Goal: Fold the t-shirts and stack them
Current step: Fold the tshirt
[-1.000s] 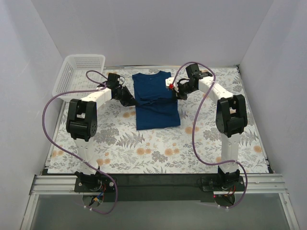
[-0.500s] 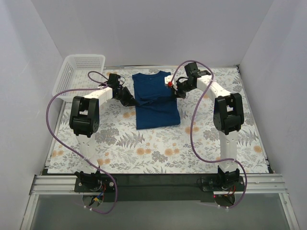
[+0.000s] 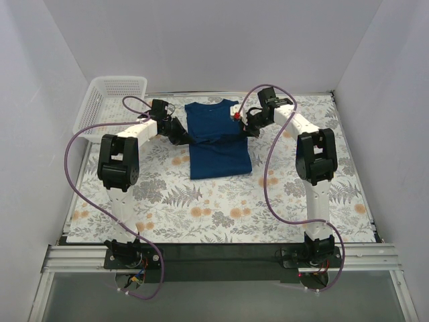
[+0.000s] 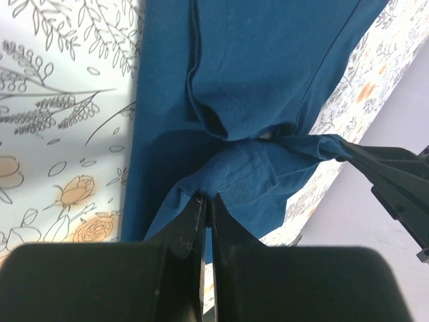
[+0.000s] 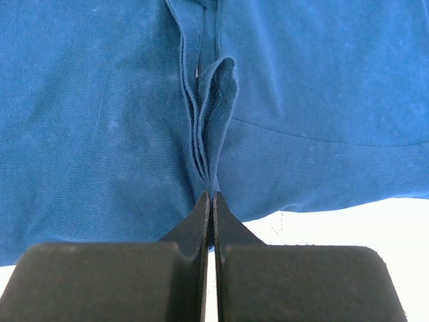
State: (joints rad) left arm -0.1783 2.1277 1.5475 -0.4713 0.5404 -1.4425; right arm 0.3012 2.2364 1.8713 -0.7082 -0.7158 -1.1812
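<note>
Arms [image 3: 134, 133] extended inward, left fingers [image 4: 188, 223], right fingers [image 5: 197, 220] pinching t-shirt [image 3: 220, 159] (both clamped)

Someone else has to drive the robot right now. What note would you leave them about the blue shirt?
Left gripper: shut on a bunched fold at the left edge of the navy blue cotton t-shirt.
Right gripper: shut on a pleat at its right edge.
Shirt lies on the floral-print table, collar far; white plastic mesh basket at the far left corner.
Done: sides look tucked into a narrow rectangle.
Left: probably the crosswise fold; no second shirt visible to stack.
</note>
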